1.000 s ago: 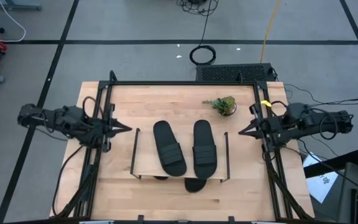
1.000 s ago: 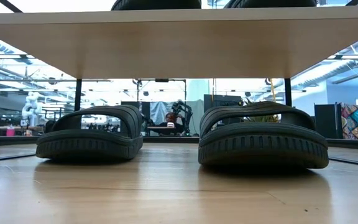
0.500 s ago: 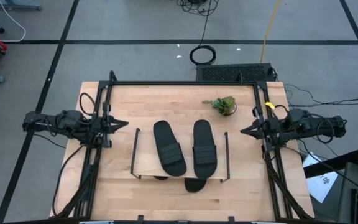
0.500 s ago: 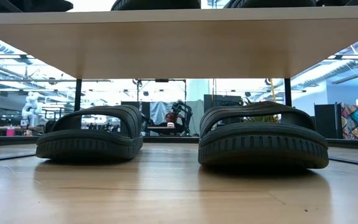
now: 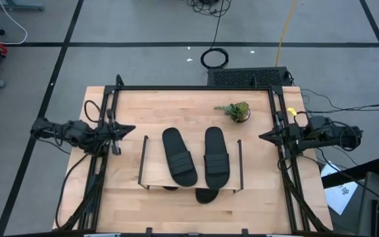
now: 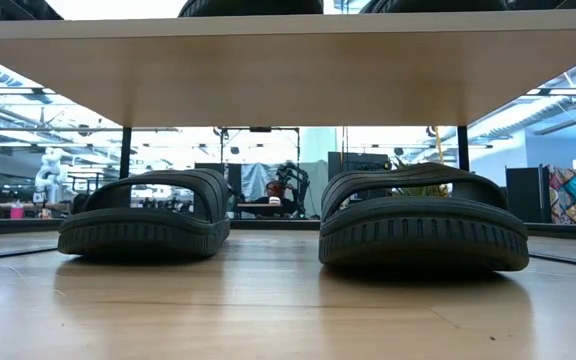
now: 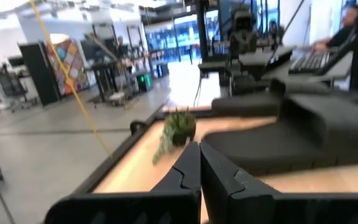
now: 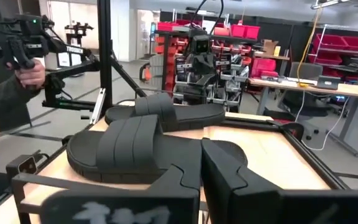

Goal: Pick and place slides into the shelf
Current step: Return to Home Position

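The shelf (image 5: 156,172), a light board on black wire frames, stands mid-table. Two black slides (image 5: 179,155) (image 5: 216,155) lie side by side on its top board, soles down. Two more slides (image 6: 143,215) (image 6: 423,220) rest on the tabletop under the board (image 6: 288,70); one toe (image 5: 206,195) pokes out at the near side. My left gripper (image 5: 131,129) is shut, hovering left of the shelf. My right gripper (image 5: 262,137) is shut, hovering right of it. In the wrist views the shut fingers (image 7: 199,163) (image 8: 201,171) point at the upper slides (image 7: 291,137) (image 8: 142,146).
A small potted plant (image 5: 235,110) stands on the table beyond the shelf's far right corner. A black frame (image 5: 196,87) runs along the table's edges. Bare tabletop lies between each gripper and the shelf. A person's hand (image 8: 30,71) holds a device beyond the table.
The left gripper has moved slightly farther away, toward the table's far side; the right has drawn back a little from the shelf, toward the right edge. Both stayed shut. The slides and shelf have not moved.
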Robot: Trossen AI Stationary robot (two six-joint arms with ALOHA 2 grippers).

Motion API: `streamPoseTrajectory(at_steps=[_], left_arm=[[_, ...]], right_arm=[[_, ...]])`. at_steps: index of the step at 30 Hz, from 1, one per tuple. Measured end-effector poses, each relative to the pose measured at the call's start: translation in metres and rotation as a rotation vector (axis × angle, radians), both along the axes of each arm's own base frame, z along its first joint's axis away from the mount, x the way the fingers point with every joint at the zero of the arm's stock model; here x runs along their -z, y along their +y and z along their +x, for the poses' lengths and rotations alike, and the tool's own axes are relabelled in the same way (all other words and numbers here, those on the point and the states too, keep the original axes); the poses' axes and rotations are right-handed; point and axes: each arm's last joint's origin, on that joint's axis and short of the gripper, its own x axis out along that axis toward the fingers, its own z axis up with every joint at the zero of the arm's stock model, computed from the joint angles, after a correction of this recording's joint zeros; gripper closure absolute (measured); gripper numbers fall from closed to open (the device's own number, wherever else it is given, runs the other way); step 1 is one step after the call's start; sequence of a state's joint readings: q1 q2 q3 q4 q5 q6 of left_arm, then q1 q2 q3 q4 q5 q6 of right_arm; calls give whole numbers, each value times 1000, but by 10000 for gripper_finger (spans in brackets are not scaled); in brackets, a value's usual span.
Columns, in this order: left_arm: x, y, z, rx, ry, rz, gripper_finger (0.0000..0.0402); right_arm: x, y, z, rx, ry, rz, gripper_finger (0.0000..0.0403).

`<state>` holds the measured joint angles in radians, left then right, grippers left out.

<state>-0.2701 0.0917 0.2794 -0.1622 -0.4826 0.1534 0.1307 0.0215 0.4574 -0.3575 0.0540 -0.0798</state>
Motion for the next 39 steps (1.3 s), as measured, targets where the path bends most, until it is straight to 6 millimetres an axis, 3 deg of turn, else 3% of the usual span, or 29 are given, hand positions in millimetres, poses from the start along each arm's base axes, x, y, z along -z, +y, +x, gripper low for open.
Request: streamPoseTrajectory(at_steps=[5, 11, 16, 26, 39], left_arm=[[7, -1, 0, -6, 67, -6, 401], [7, -5, 4, 90, -12, 91, 401], [22, -7, 9, 111, -7, 128, 401], [31, -12, 12, 268, -10, 166, 401], [33, -9, 12, 173, 18, 144, 401]], right_arm=[[10, 0, 1, 1, 31, -4, 403], [18, -1, 8, 67, 14, 13, 403], [33, 0, 16, 71, 13, -39, 403], [41, 4, 19, -57, 27, -21, 403], [65, 5, 31, -29, -22, -35, 403]])
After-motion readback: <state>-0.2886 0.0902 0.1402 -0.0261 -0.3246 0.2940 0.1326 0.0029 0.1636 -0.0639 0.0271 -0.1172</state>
